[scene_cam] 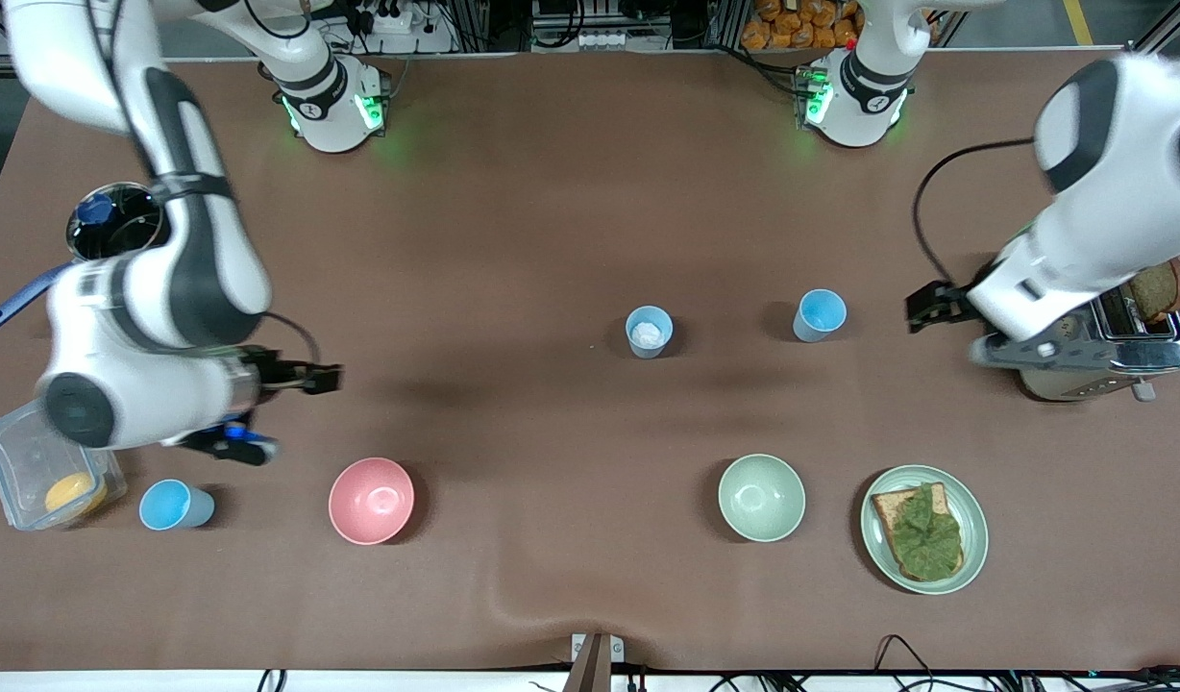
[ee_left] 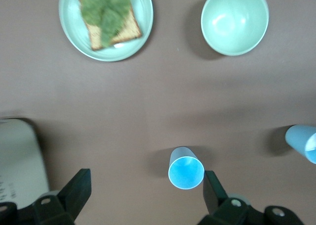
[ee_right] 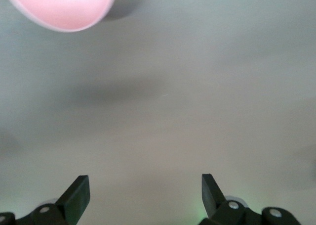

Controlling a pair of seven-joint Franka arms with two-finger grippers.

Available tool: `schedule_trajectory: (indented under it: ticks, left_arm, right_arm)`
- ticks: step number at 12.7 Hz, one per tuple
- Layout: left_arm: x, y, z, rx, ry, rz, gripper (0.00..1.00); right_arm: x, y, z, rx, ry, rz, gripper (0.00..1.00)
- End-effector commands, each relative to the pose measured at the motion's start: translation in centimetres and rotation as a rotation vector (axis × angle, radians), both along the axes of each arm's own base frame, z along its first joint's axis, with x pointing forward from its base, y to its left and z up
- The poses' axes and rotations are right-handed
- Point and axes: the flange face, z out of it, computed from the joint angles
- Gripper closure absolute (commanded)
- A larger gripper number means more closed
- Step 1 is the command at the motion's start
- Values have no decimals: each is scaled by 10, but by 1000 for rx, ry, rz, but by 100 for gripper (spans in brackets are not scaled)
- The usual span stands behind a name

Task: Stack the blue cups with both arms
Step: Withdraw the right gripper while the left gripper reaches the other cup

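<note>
Evidently no stacking is done: the grey-blue cup (scene_cam: 649,332) and sky-blue cup (scene_cam: 820,314) stand apart mid-desk (scene_cam: 552,192), the left end effector (ee_left: 143,185) released beside the latter, the right end effector (ee_right: 143,188) released, empty, over bare desk.

No legible text, apparently.

Two cups mid-counter (scene_cam: 552,192): cup with the bit inside (scene_cam: 649,332), second cup (scene_cam: 820,314) beside it toward the left arm's end. Third cup (scene_cam: 174,506) near the front camera at the right arm's end, beside a container (scene_cam: 42,471). Two bowls (scene_cam: 371,500) (scene_cam: 761,497) and a plate (scene_cam: 924,529) in the same near row.
</note>
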Motion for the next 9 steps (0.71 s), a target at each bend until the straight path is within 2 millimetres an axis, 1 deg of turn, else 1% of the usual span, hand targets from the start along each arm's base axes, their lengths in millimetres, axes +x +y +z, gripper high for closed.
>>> schedule_trajectory:
  ticks: [1,2,3,4,5,6,7,8,9]
  left_arm:
    - [-13,-5,-46,8,68,-9,0]
    - [-13,-7,-54,-2,83,1,0]
    - [-12,-14,-63,-2,94,4,0]
    - [-11,-32,-74,-30,94,-6,0]
    - [-10,-41,-81,-61,85,5,0]
    - [-11,-51,-95,-80,80,19,0]
    - [-15,-62,-105,-83,69,30,0]
    - [-20,-67,-116,-82,61,46,0]
    - [-25,-74,-131,-79,59,40,0]
  right_arm:
    - [-7,-53,18,7,-17,76,0]
    - [-10,-65,30,22,-18,108,0]
    - [-13,-73,47,12,-41,114,0]
    - [-19,-78,72,7,-72,107,0]
    - [-27,-83,97,4,-109,106,0]
    - [-47,-83,125,0,-147,106,0]
    - [-64,-83,146,-3,-188,94,0]
    - [-78,-78,165,-7,-224,102,0]
    - [-92,-81,184,-9,-250,92,0]
